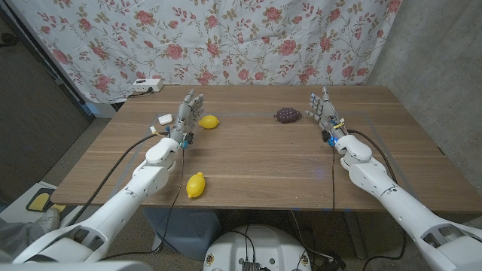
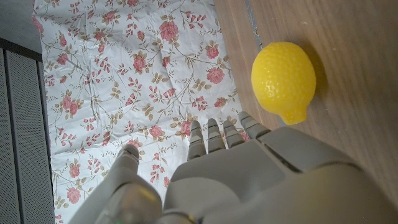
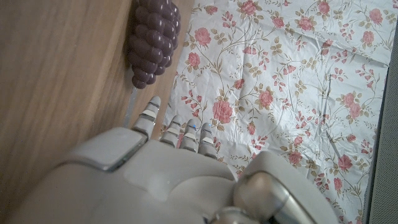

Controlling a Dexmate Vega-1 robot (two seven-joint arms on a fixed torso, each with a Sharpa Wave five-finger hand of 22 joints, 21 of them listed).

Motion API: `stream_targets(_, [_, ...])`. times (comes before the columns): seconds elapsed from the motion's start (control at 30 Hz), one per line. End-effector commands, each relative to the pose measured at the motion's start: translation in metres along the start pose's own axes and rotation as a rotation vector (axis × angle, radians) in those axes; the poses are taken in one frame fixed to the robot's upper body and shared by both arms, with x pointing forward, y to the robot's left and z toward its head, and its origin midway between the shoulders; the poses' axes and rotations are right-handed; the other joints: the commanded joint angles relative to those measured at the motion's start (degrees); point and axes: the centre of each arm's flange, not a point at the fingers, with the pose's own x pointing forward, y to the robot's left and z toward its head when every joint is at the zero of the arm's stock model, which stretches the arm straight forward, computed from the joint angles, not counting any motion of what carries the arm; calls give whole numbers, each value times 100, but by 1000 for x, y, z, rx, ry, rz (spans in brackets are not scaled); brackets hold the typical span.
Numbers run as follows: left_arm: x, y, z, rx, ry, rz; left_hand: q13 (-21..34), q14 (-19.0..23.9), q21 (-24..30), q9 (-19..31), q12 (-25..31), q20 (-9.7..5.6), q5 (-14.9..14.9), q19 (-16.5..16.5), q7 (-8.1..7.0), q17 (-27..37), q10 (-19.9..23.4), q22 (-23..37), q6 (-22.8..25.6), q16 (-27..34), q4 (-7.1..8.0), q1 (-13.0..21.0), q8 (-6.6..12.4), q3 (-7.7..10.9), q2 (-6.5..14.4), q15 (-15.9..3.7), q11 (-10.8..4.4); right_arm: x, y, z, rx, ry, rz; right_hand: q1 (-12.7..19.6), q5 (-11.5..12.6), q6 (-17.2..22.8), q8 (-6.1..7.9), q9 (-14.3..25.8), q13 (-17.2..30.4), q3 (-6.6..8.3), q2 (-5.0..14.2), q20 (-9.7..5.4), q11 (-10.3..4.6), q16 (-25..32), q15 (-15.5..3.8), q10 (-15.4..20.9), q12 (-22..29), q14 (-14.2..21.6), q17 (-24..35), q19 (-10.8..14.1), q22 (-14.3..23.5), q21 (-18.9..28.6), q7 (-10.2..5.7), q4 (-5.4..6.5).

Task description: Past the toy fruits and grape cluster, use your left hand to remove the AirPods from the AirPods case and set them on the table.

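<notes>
Left hand (image 1: 188, 114) is held upright, fingers (image 2: 214, 135) extended and apart, nothing gripped. AirPods case (image 1: 164, 119) is seen just outside those fingers, a lemon (image 1: 208, 122) just inside. Right hand (image 1: 322, 111) likewise upright, fingers spread, empty; grape cluster (image 1: 288, 115) lies beside its fingertips.

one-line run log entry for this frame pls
left hand: open, beside small white AirPods case | right hand: open, near purple toy grape cluster | yellow toy lemons: far, near edge | AirPods: not out
</notes>
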Motion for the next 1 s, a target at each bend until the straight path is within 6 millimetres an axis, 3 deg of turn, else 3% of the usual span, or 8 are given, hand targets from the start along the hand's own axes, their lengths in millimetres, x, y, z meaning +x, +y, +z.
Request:
stream_targets(0.03, [-1,5,-3,0,-15,-4,17,1,32,28,36,36,31,4,-5,14,30,19,59,45,-3,67,22,48,2,21,-9,7,7,6,2,-9,7,54,24,-11,40,21,24,-33,-6,47,-8,32,9,54,28,-34,21,0,20,24,-36,5])
stream_targets(0.43, [-1,4,7,20,-44,-23,17,0,27,29,35,41,30,6,1,14,30,19,68,47,-11,67,20,46,5,27,-3,6,10,5,5,-8,6,55,23,-8,38,21,23,-33,-3,47,-7,30,11,54,26,-37,19,2,20,23,-38,7])
stream_targets(0.73, [-7,2,0,26,-27,3,18,-4,24,29,32,39,30,6,4,14,27,19,61,47,-16,67,15,44,6,13,-15,6,14,10,-11,3,29,58,23,-9,35,21,23,-34,-4,47,-9,29,9,58,27,-39,16,3,20,22,-44,6])
stream_targets(1.0, [-5,-6,4,69,-57,31,18,-2,25,29,29,38,30,14,-2,13,21,19,62,48,-24,70,12,43,9,13,-21,16,11,12,-19,8,59,71,22,-14,32,22,22,-33,-8,50,-7,17,17,51,23,-63,12,-8,20,17,-45,-2])
